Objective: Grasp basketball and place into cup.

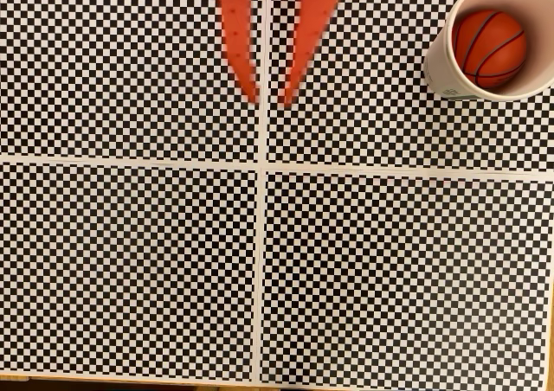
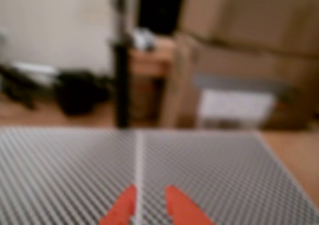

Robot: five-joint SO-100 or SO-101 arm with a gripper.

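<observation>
The ball [image 1: 490, 48] sits inside the cup [image 1: 450, 78], so the gripper [image 1: 270, 97], well apart, hangs slightly open, holding nothing.

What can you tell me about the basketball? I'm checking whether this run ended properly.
The basketball is a small dark-orange ball with thin black seam lines curving across it, and looks rubbery. In the fixed view it sits inside the cream-white cup at the top right corner, well below the rim and narrower than the mouth, resting against the cup's inside. Nothing grips it: the orange pincer hangs apart, over the checkered mat at top centre, its fingers spread.
</observation>
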